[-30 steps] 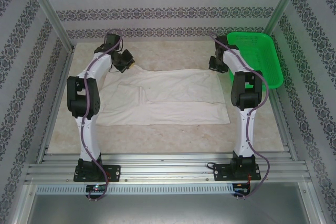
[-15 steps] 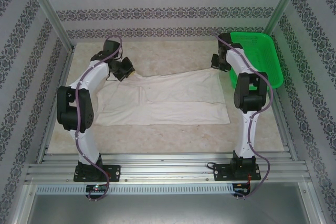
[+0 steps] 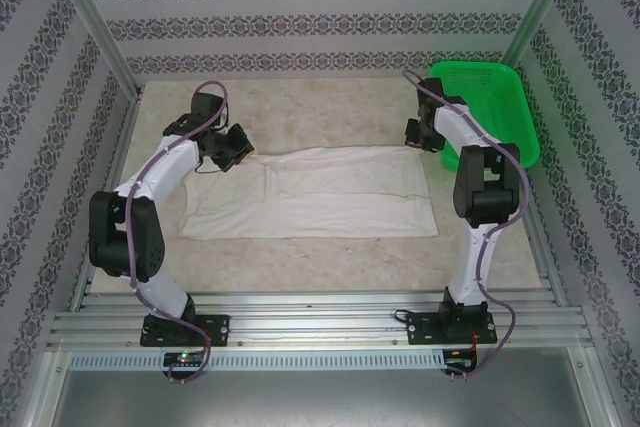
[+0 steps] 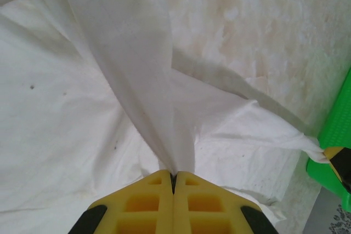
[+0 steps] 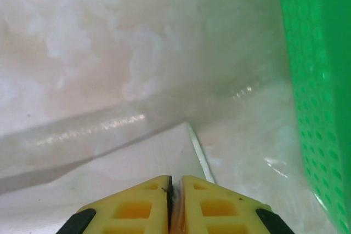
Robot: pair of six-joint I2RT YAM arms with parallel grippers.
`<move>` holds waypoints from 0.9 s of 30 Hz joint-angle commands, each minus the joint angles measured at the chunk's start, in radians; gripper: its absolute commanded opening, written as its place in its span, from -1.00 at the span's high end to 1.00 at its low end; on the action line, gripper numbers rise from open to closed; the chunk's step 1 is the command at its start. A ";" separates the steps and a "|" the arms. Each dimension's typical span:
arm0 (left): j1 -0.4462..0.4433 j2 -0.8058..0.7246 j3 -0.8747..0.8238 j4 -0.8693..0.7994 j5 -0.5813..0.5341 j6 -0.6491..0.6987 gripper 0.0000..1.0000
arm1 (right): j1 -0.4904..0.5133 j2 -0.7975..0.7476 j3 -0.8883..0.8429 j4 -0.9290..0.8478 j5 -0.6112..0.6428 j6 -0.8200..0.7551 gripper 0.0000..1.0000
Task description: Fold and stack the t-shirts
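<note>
The two arm bases sit at the near edge of the surface [image 3: 330, 262], with a bare strip of it beyond them. Past that strip lies the white t-shirt [image 3: 310, 197], spread as a wide band from left to right. Its near edge rests flat and its far edge is drawn up towards both arms. At the far-left corner of the cloth, the left end effector [image 3: 243, 148] is clamped on the t-shirt. From the left wrist, its yellow fingers [image 4: 148, 204] meet tightly at the left end effector [image 4: 174, 178] on a pinched ridge of fabric. That ridge rises from the t-shirt [image 4: 66, 130], which is rumpled there and carries a few tiny dark specks. At the far-right corner, the right end effector [image 3: 412, 134] is clamped on the t-shirt as well. From the right wrist, the jaws of the right end effector [image 5: 175, 183] stand almost together on a thin corner of the t-shirt [image 5: 109, 176]. The pale surface [image 5: 109, 36] lies beyond it. Farthest back, in the right corner, the green basket [image 3: 505, 97] sits just beside the right arm, and its mesh wall [image 5: 321, 80] is close on that wrist's right.
</note>
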 commanded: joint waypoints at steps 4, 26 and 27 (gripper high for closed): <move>-0.008 -0.090 -0.084 0.014 -0.021 -0.008 1.00 | 0.020 -0.088 -0.098 0.028 0.035 -0.008 0.73; -0.021 -0.216 -0.292 0.042 -0.009 -0.041 1.00 | 0.059 -0.181 -0.298 0.050 0.092 0.005 0.67; -0.020 -0.221 -0.295 0.037 -0.015 -0.040 1.00 | 0.059 -0.186 -0.306 0.054 0.094 0.004 0.67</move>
